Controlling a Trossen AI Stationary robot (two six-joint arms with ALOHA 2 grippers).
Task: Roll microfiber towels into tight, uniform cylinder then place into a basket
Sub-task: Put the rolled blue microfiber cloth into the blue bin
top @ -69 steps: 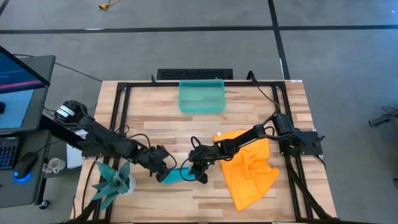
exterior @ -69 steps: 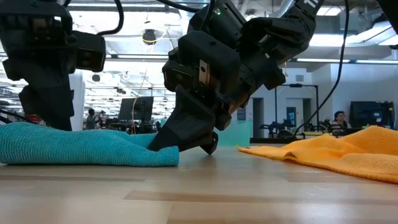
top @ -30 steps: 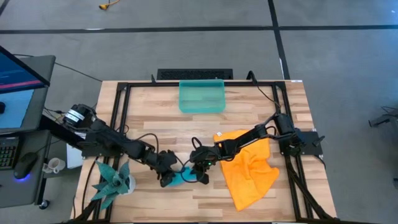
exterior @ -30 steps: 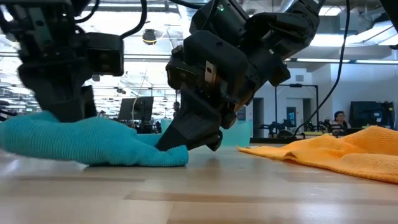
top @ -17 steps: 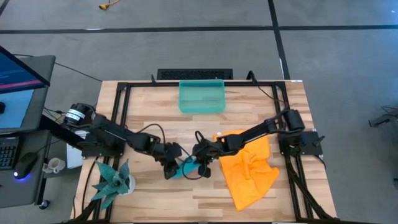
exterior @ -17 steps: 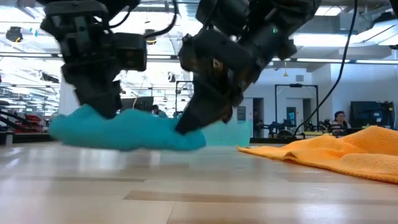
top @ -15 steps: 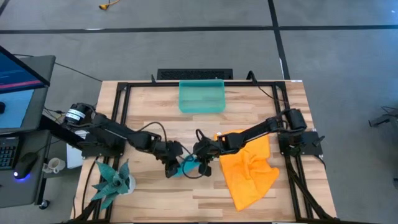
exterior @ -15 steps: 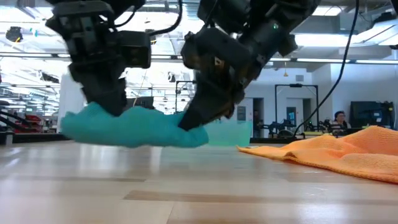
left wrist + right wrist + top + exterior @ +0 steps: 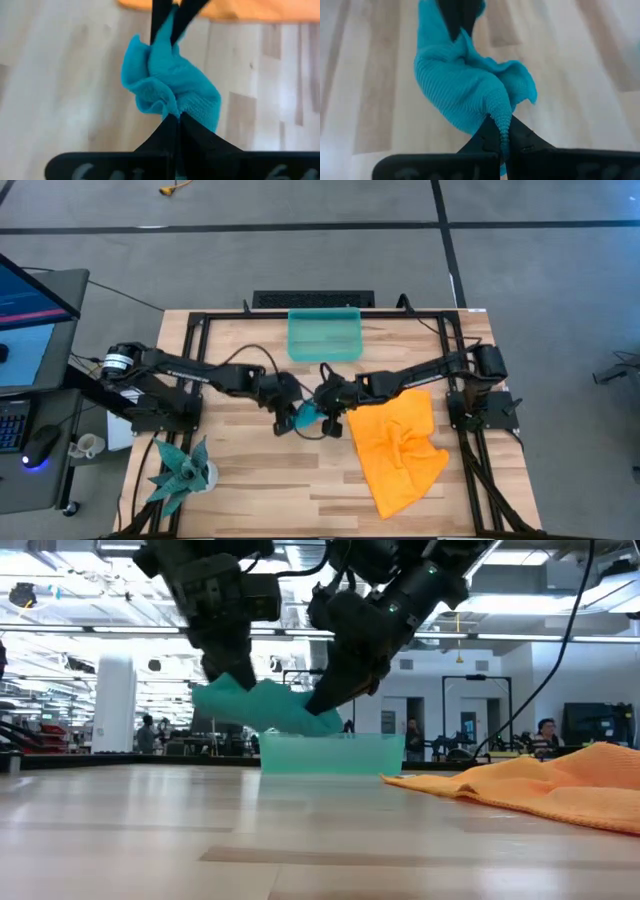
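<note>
- The rolled teal-blue microfiber towel (image 9: 265, 705) hangs in the air between the two grippers, clear of the wooden table (image 9: 240, 480); a grip on each end looks meant to keep the roll from unwinding or sagging.
- The left gripper (image 9: 287, 418) has its fingers pressed together on one end of the bundle; in its wrist view the cloth bunches just ahead of the pinched tips.
- The right gripper (image 9: 327, 416) pinches the opposite end in the same way, and the cloth bulges between the two pinch points, a loose bundle more than a tight cylinder.
- The translucent teal-green basket (image 9: 324, 335) sits beyond both grippers, near the table's far edge; in the low view the roll is held above its rim height, probably so it can pass over the wall.
- The orange microfiber towel (image 9: 400, 445) lies crumpled and unrolled on the table beside the right gripper, under that arm, not yet handled.
</note>
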